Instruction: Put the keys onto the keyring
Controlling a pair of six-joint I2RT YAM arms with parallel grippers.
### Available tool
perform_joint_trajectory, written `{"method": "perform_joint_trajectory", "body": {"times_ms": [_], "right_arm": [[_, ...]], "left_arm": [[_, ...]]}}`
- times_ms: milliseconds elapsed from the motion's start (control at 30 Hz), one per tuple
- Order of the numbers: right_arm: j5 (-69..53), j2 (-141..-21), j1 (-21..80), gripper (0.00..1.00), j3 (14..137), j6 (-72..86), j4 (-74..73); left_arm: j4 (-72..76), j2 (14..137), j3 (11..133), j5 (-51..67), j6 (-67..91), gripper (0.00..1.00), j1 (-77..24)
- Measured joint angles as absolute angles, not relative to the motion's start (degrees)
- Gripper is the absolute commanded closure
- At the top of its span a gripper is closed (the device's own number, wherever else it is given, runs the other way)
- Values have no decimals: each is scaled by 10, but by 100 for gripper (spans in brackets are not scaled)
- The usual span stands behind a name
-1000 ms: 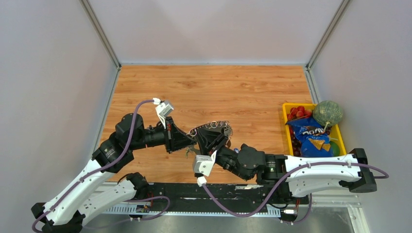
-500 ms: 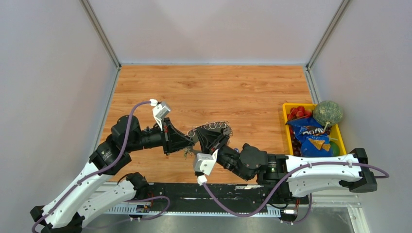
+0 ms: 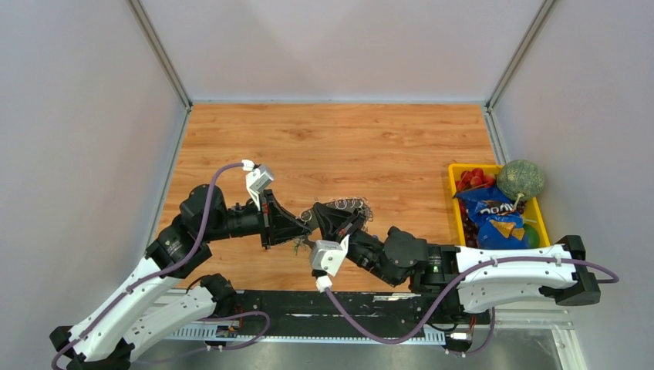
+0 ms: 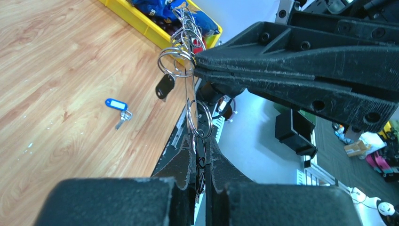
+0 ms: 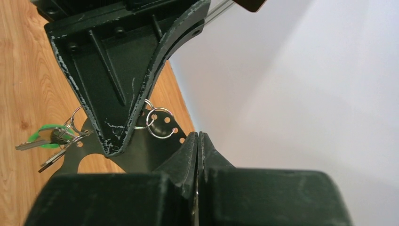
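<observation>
The left gripper (image 4: 201,151) is pinching one flat dark keyring (image 4: 188,98) plate. The right gripper (image 5: 198,139) is pressing its fingers together, perhaps on that plate too. One blue-tagged metal key (image 4: 116,104) is lying apart.

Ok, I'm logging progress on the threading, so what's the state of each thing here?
keyring: lifted, between both claws
left claw: shut on the keyring
right claw: shut, tips at the keyring
blue-tagged key: loose on the table
green-tagged key: hanging on the keyring
dark-headed key: hanging on the keyring
</observation>
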State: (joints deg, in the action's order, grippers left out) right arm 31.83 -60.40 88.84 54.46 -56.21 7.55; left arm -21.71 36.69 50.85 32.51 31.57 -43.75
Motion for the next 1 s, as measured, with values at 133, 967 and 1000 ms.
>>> {"method": "perform_joint_trajectory", "body": {"times_ms": [133, 967, 1000], "right_arm": [[319, -591, 888, 100, 545, -530, 74], [400, -574, 879, 52, 783, -129, -170], [398, -577, 874, 51, 802, -111, -191]], "left_arm": [[-207, 367, 503, 338, 309, 100, -438], [-237, 351, 502, 252, 190, 100, -439], [-238, 351, 502, 243, 185, 100, -439]]}}
